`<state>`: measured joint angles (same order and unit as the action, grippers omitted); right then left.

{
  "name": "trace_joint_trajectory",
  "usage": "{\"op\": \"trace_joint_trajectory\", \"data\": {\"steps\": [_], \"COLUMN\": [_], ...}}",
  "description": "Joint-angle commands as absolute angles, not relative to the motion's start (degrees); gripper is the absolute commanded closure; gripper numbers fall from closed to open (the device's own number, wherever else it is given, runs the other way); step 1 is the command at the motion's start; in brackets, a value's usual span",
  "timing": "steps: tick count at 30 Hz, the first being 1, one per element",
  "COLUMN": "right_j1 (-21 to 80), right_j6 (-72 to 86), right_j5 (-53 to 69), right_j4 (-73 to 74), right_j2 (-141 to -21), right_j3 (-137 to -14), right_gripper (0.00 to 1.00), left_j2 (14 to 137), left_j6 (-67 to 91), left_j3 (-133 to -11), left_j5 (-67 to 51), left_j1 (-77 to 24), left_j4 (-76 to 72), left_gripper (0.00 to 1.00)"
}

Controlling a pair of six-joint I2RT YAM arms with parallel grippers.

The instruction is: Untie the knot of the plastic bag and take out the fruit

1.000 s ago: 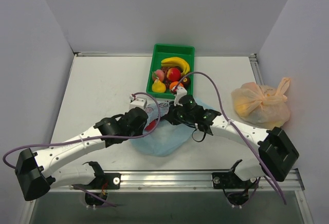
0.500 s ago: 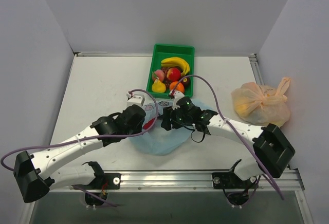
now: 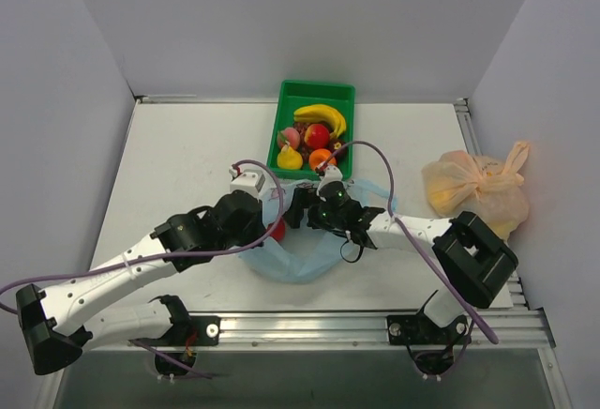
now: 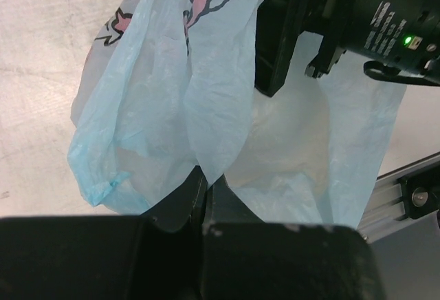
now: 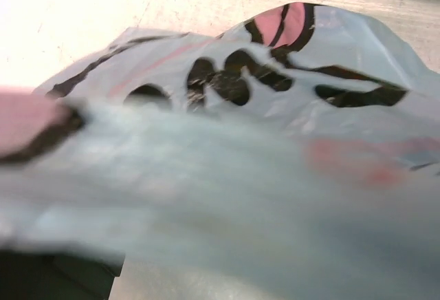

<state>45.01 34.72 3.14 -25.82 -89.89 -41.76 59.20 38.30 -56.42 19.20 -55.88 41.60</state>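
The light blue plastic bag [image 3: 305, 251] lies crumpled on the table between the two arms. My left gripper [image 3: 270, 219] is shut on a fold of its film, pinched at the fingertips [image 4: 206, 179]. Something red [image 3: 278, 231] shows beside that gripper at the bag's edge. My right gripper [image 3: 302, 207] hovers at the bag's top edge, jaws open, one black finger [image 4: 275, 38] apart from the other. Blurred printed film [image 5: 240, 176] fills the right wrist view. I cannot make out the knot. A banana [image 3: 319, 113], a red apple [image 3: 317, 134] and an orange [image 3: 322, 158] lie in the green bin [image 3: 349, 99].
The bin also holds a yellow pear [image 3: 289, 158] and a pink fruit [image 3: 292, 136], just behind both grippers. A knotted pale orange bag [image 3: 473, 190] sits at the right, against the wall. The table's front rail [image 3: 300, 329] runs between the arm bases.
My right gripper has opened and moved down a little at the bag. The left gripper has stayed shut on the film and lifted it slightly.
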Motion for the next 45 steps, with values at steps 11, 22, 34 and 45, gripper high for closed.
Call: {"op": "trace_joint_trajectory", "data": {"steps": [11, 22, 34, 45], "right_j1": [44.0, 43.3, 42.3, 42.1], "right_j6": [41.6, 43.7, 45.2, 38.5], "right_j5": [0.8, 2.4, 8.3, 16.3], "right_j4": [-36.3, -42.7, -52.0, -35.0], "right_j2": [-95.4, -102.6, -103.7, -88.1], "right_j3": [-44.0, -45.8, -44.3, -39.6], "right_gripper": [0.04, 0.04, 0.49, 0.8], "left_j2": [58.7, 58.5, 57.9, 58.6], "left_j6": [39.6, 40.0, 41.5, 39.1], "left_j3": [-54.2, -52.9, -50.3, -52.0], "left_j5": [14.4, 13.4, 15.1, 19.2], "left_j1": [-56.2, -56.4, -56.3, -51.9], "left_j4": [41.0, 40.2, 40.3, 41.5], "left_gripper": [1.0, 1.0, 1.0, 1.0]}}
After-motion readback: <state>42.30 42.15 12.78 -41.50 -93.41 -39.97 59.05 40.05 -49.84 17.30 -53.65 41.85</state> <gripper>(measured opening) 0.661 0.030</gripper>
